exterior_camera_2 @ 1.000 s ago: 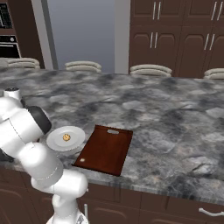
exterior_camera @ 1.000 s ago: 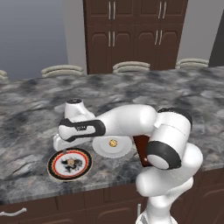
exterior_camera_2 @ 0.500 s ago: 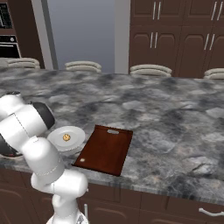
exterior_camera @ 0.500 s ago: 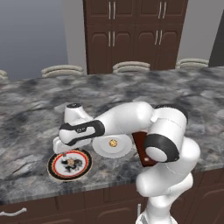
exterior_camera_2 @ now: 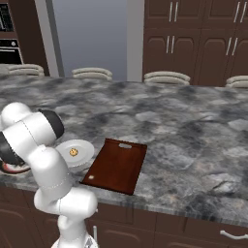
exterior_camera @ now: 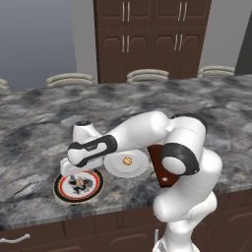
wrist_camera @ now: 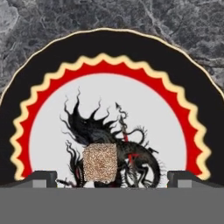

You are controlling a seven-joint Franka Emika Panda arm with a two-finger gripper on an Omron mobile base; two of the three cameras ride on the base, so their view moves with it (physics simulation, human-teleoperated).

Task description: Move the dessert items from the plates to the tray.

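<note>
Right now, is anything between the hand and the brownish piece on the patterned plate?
Nothing visible. In the hand view the brownish piece lies bare on the patterned plate, between the open hand's fingertips, with clear space around it.

A grey marbled surface stretches wide, running well beyond the hand on every side. Along its far edge, well apart from the hand, pale rounded chair backs peek up. Behind them stand dark brown cabinets with slim metal handles, and a dark wall oven farther off.
</note>
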